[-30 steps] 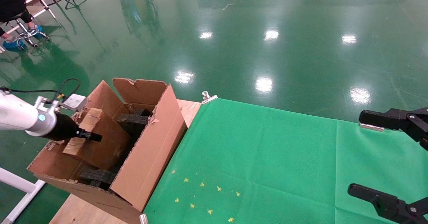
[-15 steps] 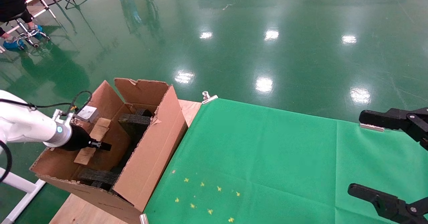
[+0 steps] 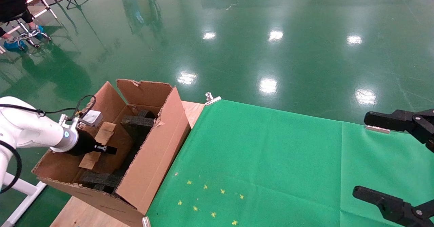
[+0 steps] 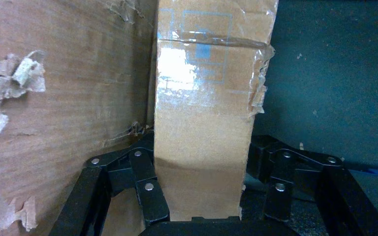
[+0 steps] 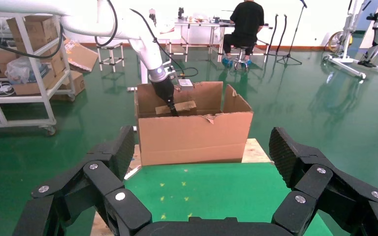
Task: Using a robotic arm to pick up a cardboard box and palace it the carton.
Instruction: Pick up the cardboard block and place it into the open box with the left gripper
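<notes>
The carton (image 3: 152,152) stands open at the table's left end, flaps upright, with black foam blocks (image 3: 137,122) inside. My white-sleeved left arm reaches into it, and the left gripper (image 3: 108,149) is shut on the cardboard box (image 3: 98,144), which hangs tilted inside the carton near its left wall. In the left wrist view the taped cardboard box (image 4: 206,123) sits between the gripper (image 4: 209,196) fingers, with the carton wall (image 4: 54,123) on one side and dark foam (image 4: 325,73) on the other. The right gripper (image 3: 362,154) is open and holds nothing over the table's right side. In the right wrist view it (image 5: 203,147) faces the carton (image 5: 192,137).
A green cloth (image 3: 271,159) with small yellow marks covers the table, held by metal clips (image 3: 212,99). Bare wood (image 3: 193,110) shows beside the carton. A white frame (image 3: 20,186) stands at the lower left. A seated person (image 3: 13,3) and stands are far off on the green floor.
The left arm has lowered the cardboard box deeper into the carton and shifted slightly right. The box now sits lower and turned more edge-on. The right arm has not moved.
</notes>
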`<action>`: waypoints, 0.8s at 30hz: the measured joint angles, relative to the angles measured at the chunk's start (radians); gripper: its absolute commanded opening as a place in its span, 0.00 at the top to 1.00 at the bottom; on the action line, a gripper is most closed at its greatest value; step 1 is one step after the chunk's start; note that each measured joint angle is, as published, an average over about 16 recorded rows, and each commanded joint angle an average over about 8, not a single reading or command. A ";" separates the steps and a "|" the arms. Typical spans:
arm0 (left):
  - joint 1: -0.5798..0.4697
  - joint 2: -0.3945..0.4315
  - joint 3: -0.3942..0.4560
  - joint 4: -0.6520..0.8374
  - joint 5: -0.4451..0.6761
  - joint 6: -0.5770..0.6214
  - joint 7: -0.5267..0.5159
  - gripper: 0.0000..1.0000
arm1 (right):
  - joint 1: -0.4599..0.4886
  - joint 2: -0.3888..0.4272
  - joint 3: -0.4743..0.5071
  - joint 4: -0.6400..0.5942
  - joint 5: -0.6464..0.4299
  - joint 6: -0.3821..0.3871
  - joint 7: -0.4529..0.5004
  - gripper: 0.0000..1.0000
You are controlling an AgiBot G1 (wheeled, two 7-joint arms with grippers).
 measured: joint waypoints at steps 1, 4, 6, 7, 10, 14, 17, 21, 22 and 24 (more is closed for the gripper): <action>-0.001 0.000 0.001 0.000 0.001 0.001 0.000 0.00 | 0.000 0.000 0.000 0.000 0.000 0.000 0.000 0.00; -0.008 -0.001 0.004 0.000 0.005 0.008 0.002 0.00 | 0.000 0.000 0.000 0.000 0.000 0.000 0.000 0.00; -0.014 -0.002 0.006 -0.001 0.008 0.013 0.005 0.00 | 0.000 0.000 0.000 0.000 0.000 0.000 0.000 0.00; -0.017 -0.003 0.007 -0.001 0.010 0.015 0.006 0.00 | 0.000 0.000 0.000 0.000 0.000 0.000 0.000 0.00; -0.028 -0.006 0.011 -0.002 0.015 0.023 0.010 0.00 | 0.000 0.000 0.000 0.000 0.000 0.000 0.000 0.00; -0.042 -0.010 0.015 -0.003 0.021 0.032 0.014 0.00 | 0.000 0.000 0.000 0.000 0.000 0.000 0.000 0.00; -0.052 -0.014 0.016 -0.003 0.022 0.038 0.018 0.00 | 0.000 0.000 0.000 0.000 0.000 0.000 0.000 0.00; -0.067 -0.019 0.017 -0.004 0.023 0.045 0.023 0.00 | 0.000 0.000 0.000 0.000 0.000 0.000 0.000 0.00; -0.071 -0.021 0.017 -0.005 0.023 0.046 0.024 0.00 | 0.000 0.000 0.000 0.000 0.000 0.000 0.000 0.00; -0.080 -0.024 0.016 -0.006 0.022 0.050 0.026 0.00 | 0.000 0.000 0.000 0.000 0.000 0.000 0.000 0.00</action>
